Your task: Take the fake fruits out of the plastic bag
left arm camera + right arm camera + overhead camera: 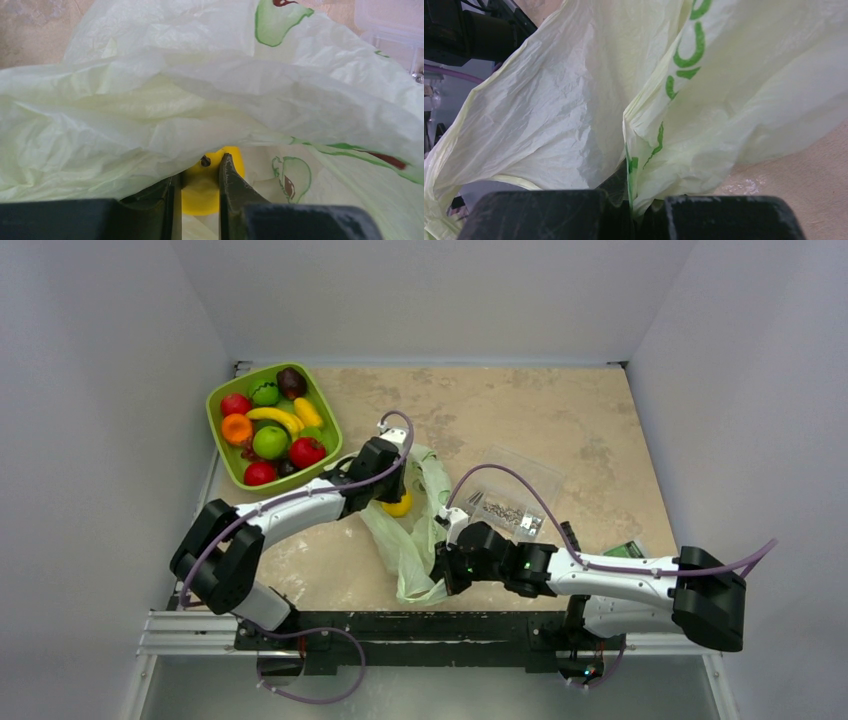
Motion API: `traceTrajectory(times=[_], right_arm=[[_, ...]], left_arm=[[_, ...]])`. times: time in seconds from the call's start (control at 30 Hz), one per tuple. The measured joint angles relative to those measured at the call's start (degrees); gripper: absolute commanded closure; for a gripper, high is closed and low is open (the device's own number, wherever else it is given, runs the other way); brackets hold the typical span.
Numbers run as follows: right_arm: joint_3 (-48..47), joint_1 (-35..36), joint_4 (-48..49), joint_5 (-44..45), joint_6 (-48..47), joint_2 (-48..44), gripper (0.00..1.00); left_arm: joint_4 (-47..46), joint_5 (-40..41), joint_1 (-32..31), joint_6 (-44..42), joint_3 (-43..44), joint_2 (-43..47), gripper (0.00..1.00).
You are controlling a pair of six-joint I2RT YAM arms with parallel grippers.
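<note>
The yellow fake fruit (202, 192) is clamped between the left fingers (226, 182) beneath a layer of the avocado-print plastic bag (408, 545), which is crumpled on the table (560, 420). A fold of the bag is pinched tight by the right fingers (618, 184).

The plastic bag (150, 100) is thin translucent film, finely crinkled, with a soft sheen. The yellow fake fruit (200, 195) is smooth, glossy plastic. The left gripper (200, 172) has matt black jaws, slightly grainy. The table (560, 410) looks like matt, mottled beige stone. Far left, the lime-green bowl (220, 452) is glossy plastic; the clear plastic box (520, 475) holds shiny metal screws (505, 512).
</note>
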State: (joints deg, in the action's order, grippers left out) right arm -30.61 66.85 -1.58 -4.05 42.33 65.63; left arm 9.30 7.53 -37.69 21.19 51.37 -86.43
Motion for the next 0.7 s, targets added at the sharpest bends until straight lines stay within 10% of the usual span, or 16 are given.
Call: traceTrajectory(times=[0.7], right_arm=[[-9.4, 0.0, -1.5, 6.9, 2.7, 7.4, 1.00]], left_arm=[[24.5, -4.5, 0.4, -2.5, 3.6, 40.4, 1.00]])
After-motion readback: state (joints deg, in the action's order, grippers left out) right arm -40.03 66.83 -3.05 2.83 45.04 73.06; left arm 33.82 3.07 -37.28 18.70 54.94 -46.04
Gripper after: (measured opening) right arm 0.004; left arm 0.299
